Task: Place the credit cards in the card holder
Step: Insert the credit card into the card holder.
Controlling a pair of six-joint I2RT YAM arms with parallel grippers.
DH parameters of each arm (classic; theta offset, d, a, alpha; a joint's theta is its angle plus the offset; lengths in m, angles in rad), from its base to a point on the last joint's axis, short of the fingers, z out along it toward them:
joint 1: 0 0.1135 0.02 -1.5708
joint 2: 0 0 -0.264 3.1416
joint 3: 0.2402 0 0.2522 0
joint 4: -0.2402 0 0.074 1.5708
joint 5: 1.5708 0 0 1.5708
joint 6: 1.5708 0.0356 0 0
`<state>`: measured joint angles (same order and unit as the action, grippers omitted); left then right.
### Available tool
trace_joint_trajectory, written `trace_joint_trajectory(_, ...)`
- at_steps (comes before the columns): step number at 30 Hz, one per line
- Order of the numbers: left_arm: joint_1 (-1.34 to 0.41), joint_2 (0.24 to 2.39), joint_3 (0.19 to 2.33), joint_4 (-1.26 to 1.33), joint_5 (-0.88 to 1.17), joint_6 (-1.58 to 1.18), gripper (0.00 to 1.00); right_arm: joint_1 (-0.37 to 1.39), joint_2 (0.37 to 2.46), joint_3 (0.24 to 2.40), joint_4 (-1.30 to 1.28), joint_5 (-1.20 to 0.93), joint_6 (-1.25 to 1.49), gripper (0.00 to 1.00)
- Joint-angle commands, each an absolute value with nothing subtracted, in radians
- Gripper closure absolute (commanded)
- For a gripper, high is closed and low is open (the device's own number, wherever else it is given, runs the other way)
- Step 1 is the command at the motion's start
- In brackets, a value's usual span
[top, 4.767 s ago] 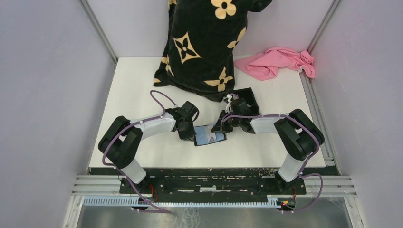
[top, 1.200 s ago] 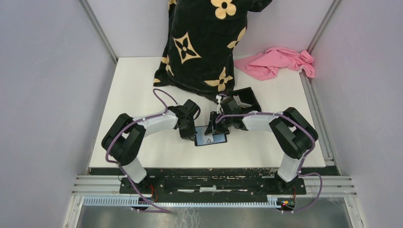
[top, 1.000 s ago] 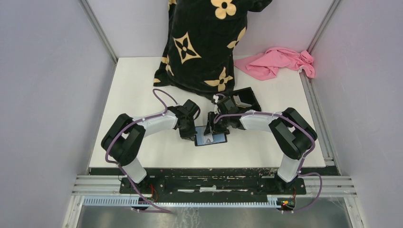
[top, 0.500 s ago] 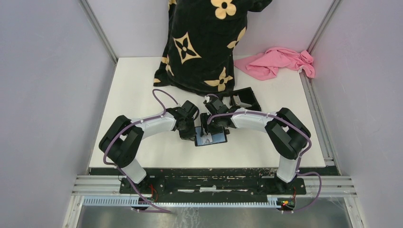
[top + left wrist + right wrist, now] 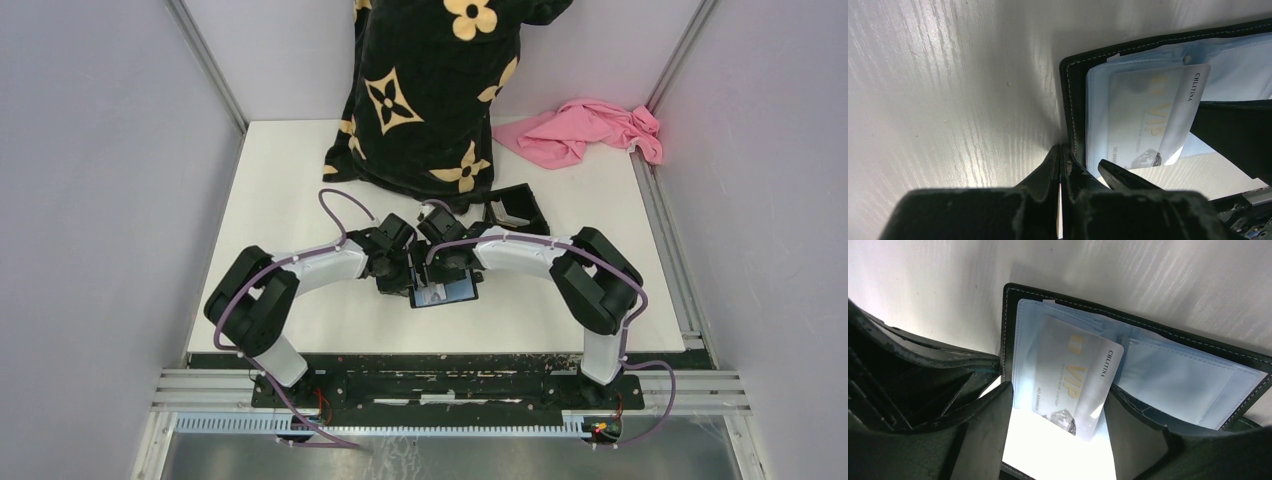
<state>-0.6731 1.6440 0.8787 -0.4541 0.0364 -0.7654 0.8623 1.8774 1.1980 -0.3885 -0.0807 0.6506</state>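
Lying open on the table (image 5: 290, 180), the holder (image 5: 458, 293) shows pale blue pockets; the grey card (image 5: 1073, 375) sits tilted over the holder's left half, one end sticking out past the holder's edge; the left gripper (image 5: 1060, 155) is closed tight at the holder's left edge, whether pinching it I cannot tell; the right gripper (image 5: 1058, 410) hangs over the holder, jaws wide either side of the card, gripping nothing.
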Motion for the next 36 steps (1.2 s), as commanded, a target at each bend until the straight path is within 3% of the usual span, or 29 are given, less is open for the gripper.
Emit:
trace_joint_trajectory(1, -0.689, 1.716, 0.808, -0.311, 0.076, -0.745, 0.97, 0.913, 1.956, 1.207, -0.443, -0.105, 0.688, 0.28)
trace_joint_trajectory(36, -0.686, 1.666, 0.715, -0.179, 0.13, -0.749, 0.97, 1.034, 2.12, 1.425, -0.7, 0.097, 0.706, 0.3)
